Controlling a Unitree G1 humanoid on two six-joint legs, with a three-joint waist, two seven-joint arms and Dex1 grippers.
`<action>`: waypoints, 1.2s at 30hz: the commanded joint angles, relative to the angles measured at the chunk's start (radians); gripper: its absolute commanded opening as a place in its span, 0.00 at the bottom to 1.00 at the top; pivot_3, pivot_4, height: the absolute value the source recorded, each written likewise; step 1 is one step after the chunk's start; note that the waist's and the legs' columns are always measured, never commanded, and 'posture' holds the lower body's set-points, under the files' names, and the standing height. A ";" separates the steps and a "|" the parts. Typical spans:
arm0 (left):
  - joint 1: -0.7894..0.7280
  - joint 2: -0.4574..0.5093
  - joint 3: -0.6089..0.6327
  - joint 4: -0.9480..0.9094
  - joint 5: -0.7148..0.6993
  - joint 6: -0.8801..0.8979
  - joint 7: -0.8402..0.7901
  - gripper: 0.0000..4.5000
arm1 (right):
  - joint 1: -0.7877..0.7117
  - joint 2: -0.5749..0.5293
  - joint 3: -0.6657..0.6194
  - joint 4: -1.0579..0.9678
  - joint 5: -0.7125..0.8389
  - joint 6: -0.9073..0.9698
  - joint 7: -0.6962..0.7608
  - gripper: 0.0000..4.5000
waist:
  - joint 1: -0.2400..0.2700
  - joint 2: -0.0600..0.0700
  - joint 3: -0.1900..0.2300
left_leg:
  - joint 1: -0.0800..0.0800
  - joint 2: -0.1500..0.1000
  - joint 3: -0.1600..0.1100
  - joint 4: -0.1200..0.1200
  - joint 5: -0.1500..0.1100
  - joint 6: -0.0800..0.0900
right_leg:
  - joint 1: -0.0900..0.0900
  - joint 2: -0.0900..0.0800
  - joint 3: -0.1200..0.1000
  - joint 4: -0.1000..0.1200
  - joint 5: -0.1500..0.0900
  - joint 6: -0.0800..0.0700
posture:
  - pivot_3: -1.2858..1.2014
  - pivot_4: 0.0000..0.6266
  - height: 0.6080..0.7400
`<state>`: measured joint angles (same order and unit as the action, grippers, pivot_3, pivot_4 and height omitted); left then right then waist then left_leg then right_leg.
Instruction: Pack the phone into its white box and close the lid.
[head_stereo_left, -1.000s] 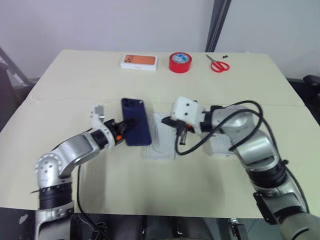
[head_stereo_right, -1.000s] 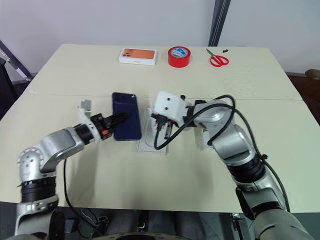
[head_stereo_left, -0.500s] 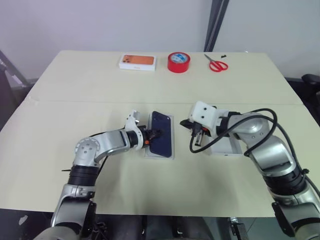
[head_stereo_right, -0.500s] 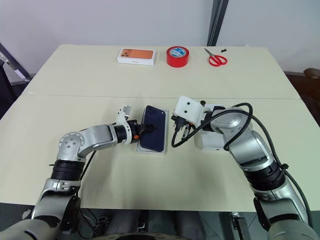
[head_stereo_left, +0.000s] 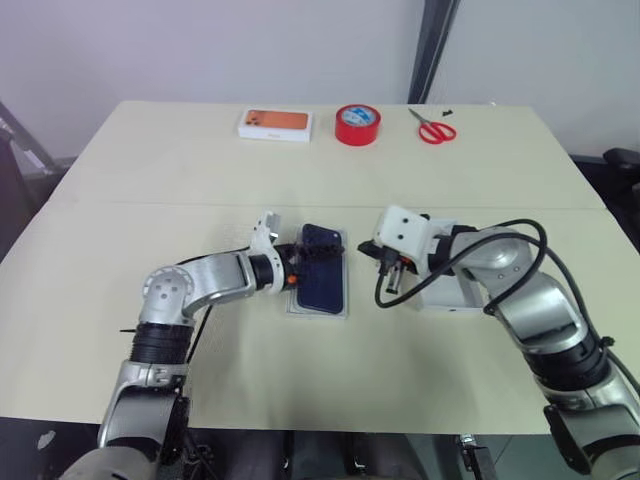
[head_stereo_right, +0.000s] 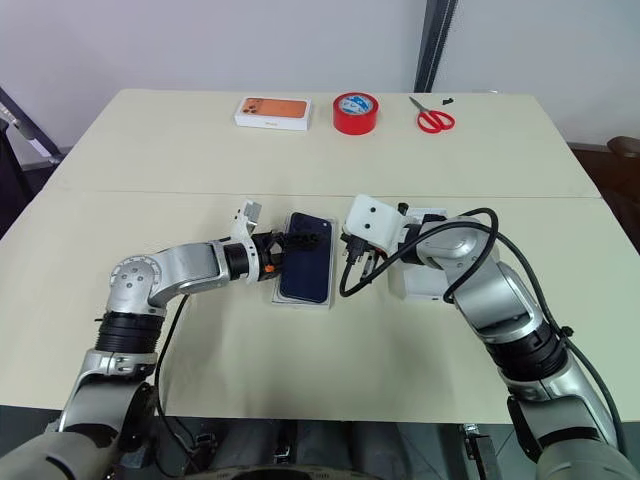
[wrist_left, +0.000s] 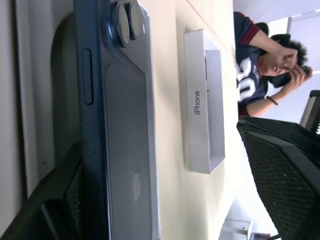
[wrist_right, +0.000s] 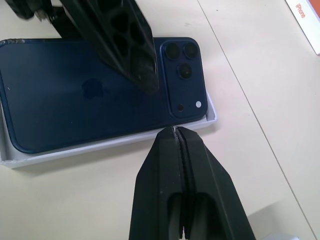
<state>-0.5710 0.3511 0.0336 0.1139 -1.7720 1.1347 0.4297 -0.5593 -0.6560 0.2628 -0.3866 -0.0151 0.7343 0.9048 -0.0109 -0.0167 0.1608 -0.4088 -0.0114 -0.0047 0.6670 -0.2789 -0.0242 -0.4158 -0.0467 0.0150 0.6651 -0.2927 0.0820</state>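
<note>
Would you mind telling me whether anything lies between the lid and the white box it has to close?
Nothing visible does. The lid lies beside the white box, bare table between; the shut right gripper hovers above that gap.

Dark navy-blue phone (head_stereo_left: 322, 279) with black camera lenses, white box (head_stereo_left: 318, 309) under it, white lid (head_stereo_left: 447, 291) to its right, orange-pictured white box (head_stereo_left: 275, 123), red tape roll (head_stereo_left: 358, 124), red-handled scissors (head_stereo_left: 433, 127), pale beige tabletop (head_stereo_left: 150, 170), black-fingered right gripper (wrist_right: 172, 132).

Even, soft overhead light on the desk (head_stereo_left: 200, 170) casts faint shadows, no glare; head views are sharp, while the near black fingers (wrist_left: 280, 170) in the left wrist view are blurred.
</note>
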 joint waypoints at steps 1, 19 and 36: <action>-0.049 0.049 -0.004 -0.065 -0.022 0.046 -0.010 0.98 | -0.027 -0.004 -0.004 -0.008 0.008 -0.023 -0.009 0.00 | 0.000 0.000 0.000 | 0.000 0.000 0.000 0.000 0.000 0.000 | 0.000 0.000 0.000 0.000 0.000 0.000 | 0.52 0.24 0.92; -0.060 0.336 -0.007 -0.171 0.021 0.156 -0.159 0.98 | 0.006 -0.016 -0.009 -0.023 0.018 -0.018 -0.018 0.00 | -0.002 0.000 0.000 | 0.000 0.000 0.000 0.000 0.000 0.000 | 0.000 0.000 0.000 0.000 0.000 0.000 | 0.52 0.24 0.92; -0.024 0.452 -0.407 -0.305 1.052 -0.175 -0.702 0.11 | -0.049 0.034 0.196 0.090 -0.063 0.176 -0.096 0.00 | 0.002 0.000 0.002 | 0.000 0.000 0.001 0.000 0.000 0.001 | 0.001 0.000 0.000 -0.002 0.000 -0.001 | 0.52 0.24 0.92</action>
<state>-0.5660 0.8141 -0.3629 -0.2016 -0.7769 0.9846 -0.2359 -0.5822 -0.6295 0.4443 -0.3021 -0.0485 0.9028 0.8365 -0.0085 -0.0172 0.1624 -0.4092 -0.0115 -0.0035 0.6668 -0.2794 -0.0230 -0.4148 -0.0466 0.0150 0.6631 -0.2930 0.0815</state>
